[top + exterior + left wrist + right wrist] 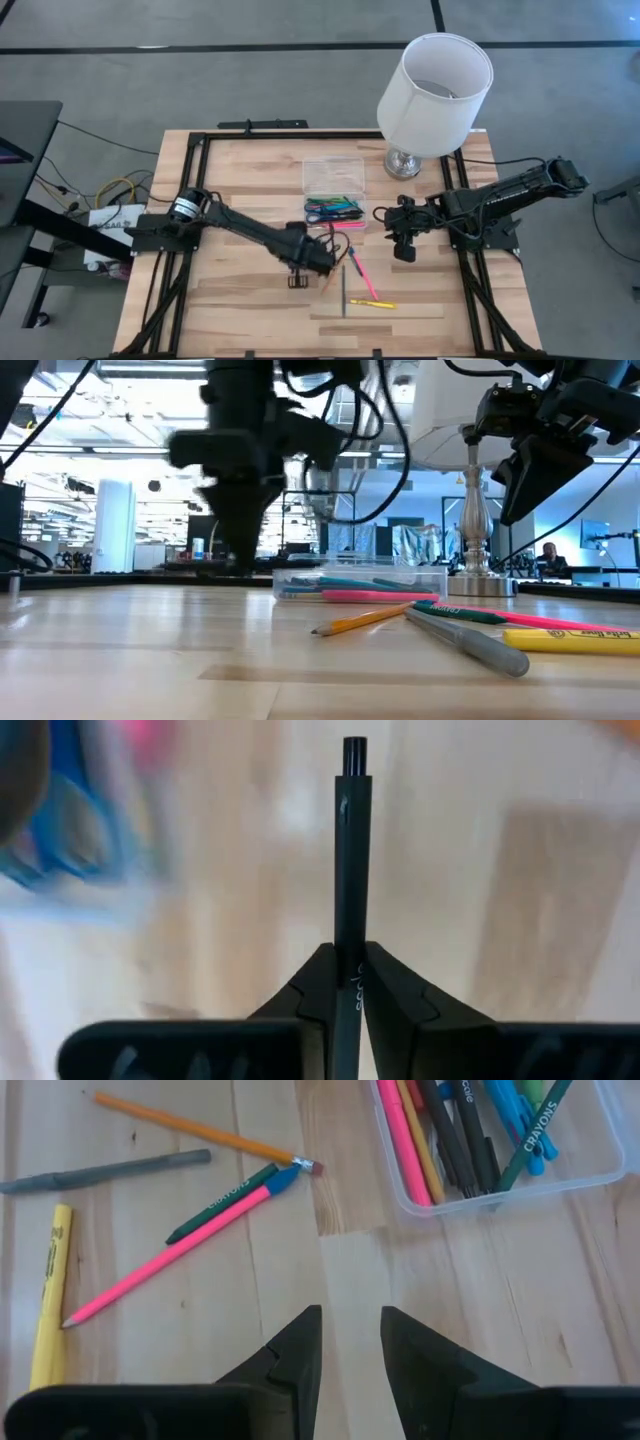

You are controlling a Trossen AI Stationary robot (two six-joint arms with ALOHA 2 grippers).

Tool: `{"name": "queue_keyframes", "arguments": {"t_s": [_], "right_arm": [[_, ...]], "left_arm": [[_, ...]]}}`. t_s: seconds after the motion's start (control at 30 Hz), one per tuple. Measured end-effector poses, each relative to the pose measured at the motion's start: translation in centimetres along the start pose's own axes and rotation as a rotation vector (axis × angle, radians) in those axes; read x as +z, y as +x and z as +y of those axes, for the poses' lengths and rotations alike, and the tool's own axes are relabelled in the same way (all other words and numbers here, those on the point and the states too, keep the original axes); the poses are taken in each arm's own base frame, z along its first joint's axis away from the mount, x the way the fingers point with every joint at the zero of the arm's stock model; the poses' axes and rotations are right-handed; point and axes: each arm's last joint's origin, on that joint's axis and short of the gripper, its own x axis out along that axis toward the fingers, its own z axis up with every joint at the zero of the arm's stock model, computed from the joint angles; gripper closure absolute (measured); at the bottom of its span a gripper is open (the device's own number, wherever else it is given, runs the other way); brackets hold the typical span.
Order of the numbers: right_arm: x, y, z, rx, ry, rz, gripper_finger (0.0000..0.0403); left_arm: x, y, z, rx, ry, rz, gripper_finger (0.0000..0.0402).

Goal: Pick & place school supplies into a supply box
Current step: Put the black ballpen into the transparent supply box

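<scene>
We can read one word only: "CRAYONS", in white capitals along a dark green stick point(537, 1130) lying slantwise in the clear box point(600, 1175). A second green stick point(222, 1204) on the surface carries the same word, and the black pen carries white lettering too small for us to make out.

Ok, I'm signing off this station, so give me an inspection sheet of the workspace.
Surface: wooden table, bare patches.
Job's things: clear supply box partly filled; yellow marker, pink pencil, green crayon, orange pencil and grey pen loose on the table.
Clutter: white lamp.
Grippers: left gripper shut on black pen; right gripper open, empty.
Cables: bundle beside the table.
Surroundings: person far behind.
</scene>
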Motion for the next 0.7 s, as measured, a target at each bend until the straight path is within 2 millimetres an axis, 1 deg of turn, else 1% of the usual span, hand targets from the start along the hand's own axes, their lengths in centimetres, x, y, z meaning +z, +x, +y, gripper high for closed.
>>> {"name": "queue_keyframes", "arguments": {"t_s": [0.23,0.4,0.53,0.7], "right_arm": [[-0.2,0.0,0.5,0.014,0.037,0.003,0.0305],[-0.4,-0.1,1.1,0.004,0.059,-0.003,0.0305],[-0.6,-0.2,1.6,-0.006,0.074,-0.007,0.0305],[-0.9,-0.3,2.3,0.0,0.061,-0.009,0.0305]], "left_arm": [[3.1,-1.2,6.2,0.054,0.012,-0.089,0.0376],[4.6,-1.0,10.3,0.059,-0.006,-0.182,0.0376],[5.5,-0.8,12.2,0.063,-0.014,-0.258,0.0376],[6.0,-0.9,13.0,0.057,0.011,-0.309,0.0375]]}}
